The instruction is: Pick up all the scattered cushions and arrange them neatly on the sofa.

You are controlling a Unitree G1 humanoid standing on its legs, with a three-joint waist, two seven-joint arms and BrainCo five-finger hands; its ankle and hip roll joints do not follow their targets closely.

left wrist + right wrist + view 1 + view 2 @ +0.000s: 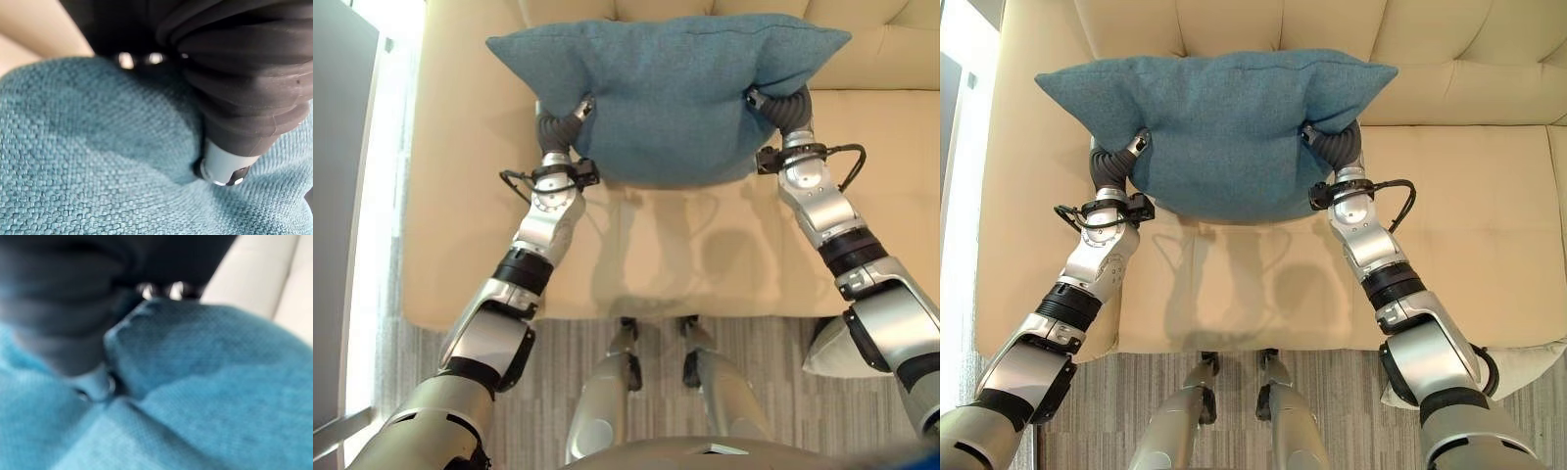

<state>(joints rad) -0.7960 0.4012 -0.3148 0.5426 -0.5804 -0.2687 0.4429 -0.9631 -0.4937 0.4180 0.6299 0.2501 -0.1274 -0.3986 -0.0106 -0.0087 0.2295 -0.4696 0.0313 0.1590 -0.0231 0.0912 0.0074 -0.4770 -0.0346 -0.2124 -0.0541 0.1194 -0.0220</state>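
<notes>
A teal cushion [1224, 132] hangs above the sofa [1489, 206] seat, left hand [1116, 157] and right hand [1337, 145] pressed into its sides; their buried fingers grip it. A pale cushion [832, 354] lies on the floor beside the sofa.

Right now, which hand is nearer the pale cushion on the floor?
Right. The right hand grips the teal cushion at its right edge, on the pale cushion side; the left hand grips its far left edge.

Cushion [1224, 127] is showing plain teal woven fabric. Sofa [1489, 225] is showing cream. Floor [1351, 411] is showing grey stripes.
</notes>
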